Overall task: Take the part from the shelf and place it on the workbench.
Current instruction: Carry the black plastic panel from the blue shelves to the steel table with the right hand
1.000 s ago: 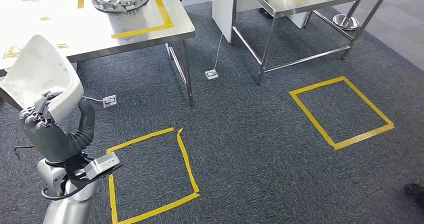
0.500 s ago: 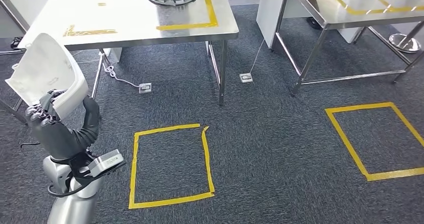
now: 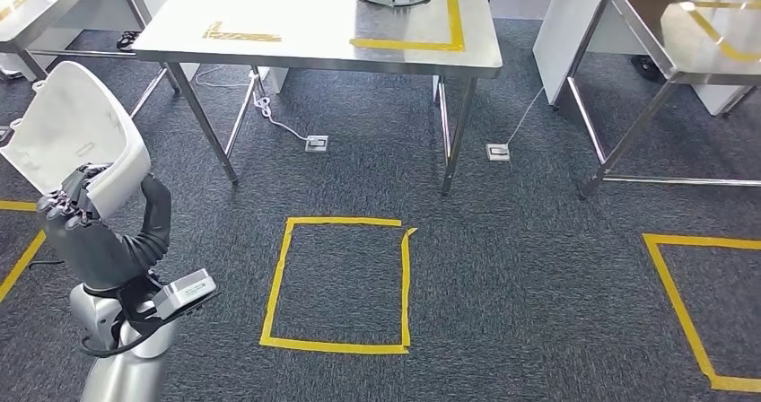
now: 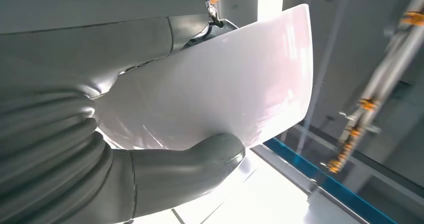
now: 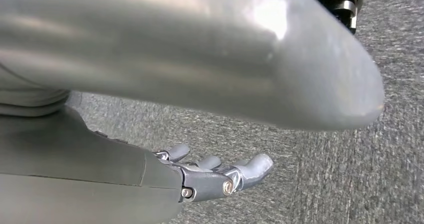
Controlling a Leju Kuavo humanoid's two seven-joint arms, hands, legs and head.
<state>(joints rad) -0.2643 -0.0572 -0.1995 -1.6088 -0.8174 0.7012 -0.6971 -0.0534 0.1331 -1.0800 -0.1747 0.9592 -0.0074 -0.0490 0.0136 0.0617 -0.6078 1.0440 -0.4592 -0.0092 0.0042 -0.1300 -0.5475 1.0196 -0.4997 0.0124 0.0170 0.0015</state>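
Gripping white part (image 3: 76,133), left hand (image 3: 94,231) beneath.

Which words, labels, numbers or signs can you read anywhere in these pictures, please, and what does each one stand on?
None can be read.
The small grey module at the left wrist, below the left robot hand: any marking is too small to tell.
The white part it holds: plain, no print.
The yellow tape on the carpet: outlines only, no lettering.

No readable text anywhere. The wrist label (image 3: 184,289) shows print too small to make out. No brands, no numbers.
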